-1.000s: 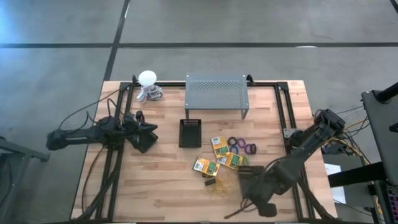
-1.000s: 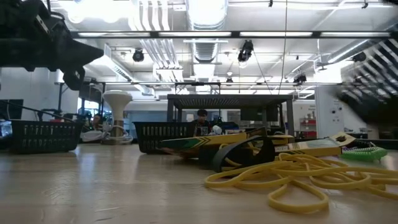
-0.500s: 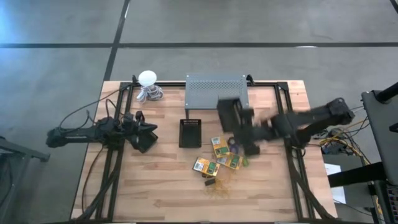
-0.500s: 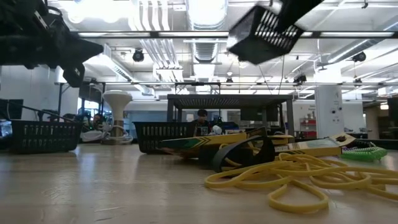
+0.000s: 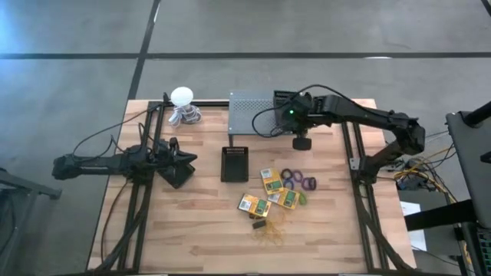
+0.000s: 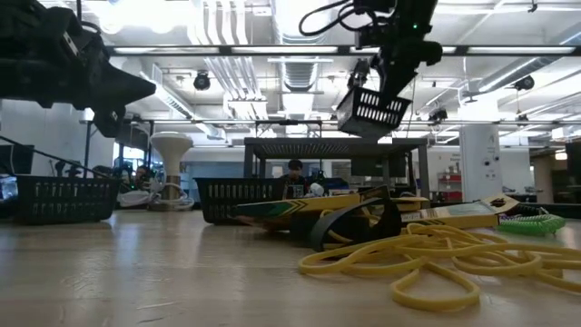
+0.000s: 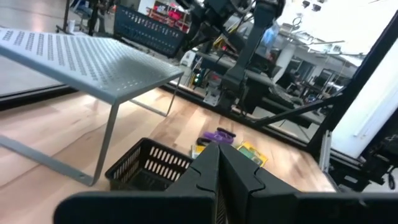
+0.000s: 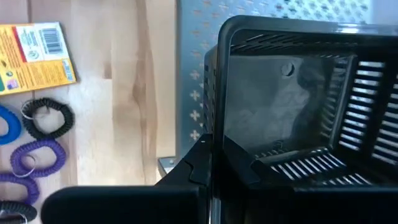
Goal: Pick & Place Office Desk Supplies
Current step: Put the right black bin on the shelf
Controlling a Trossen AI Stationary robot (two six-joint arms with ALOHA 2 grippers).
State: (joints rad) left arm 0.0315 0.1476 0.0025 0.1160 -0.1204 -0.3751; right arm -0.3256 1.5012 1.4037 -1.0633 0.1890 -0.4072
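Note:
My right gripper (image 5: 296, 126) is shut on a black mesh basket (image 6: 372, 109) and holds it in the air over the right end of the grey perforated stand (image 5: 253, 115). On the table below lie flat yellow-and-green crayon boxes (image 5: 271, 180), purple and black rings (image 5: 299, 181) and a heap of yellow rubber bands (image 6: 436, 259). A second black basket (image 5: 235, 163) stands on the table at the middle. My left gripper (image 5: 182, 163) is shut and level at the left, pointing at that basket and touching nothing. My right gripper pinches the rim of one side wall (image 8: 215, 134) of the basket, one finger inside and one outside. The fingers slant down from above. The basket (image 8: 292, 106) hangs tilted below the gripper, its open side toward the wrist, lifted clear of the table and the stand.
A white ball-shaped object (image 5: 182, 96) with a coiled cord sits at the far left corner. Black frame rails (image 5: 357, 153) run along the table's left and right sides. Bare wood (image 5: 199, 230) lies at the near left.
My right gripper has swung from the table's near right corner toward the far edge, carrying the basket up and over the supplies to the stand's right end. It has turned about on the way and stayed shut on the basket.

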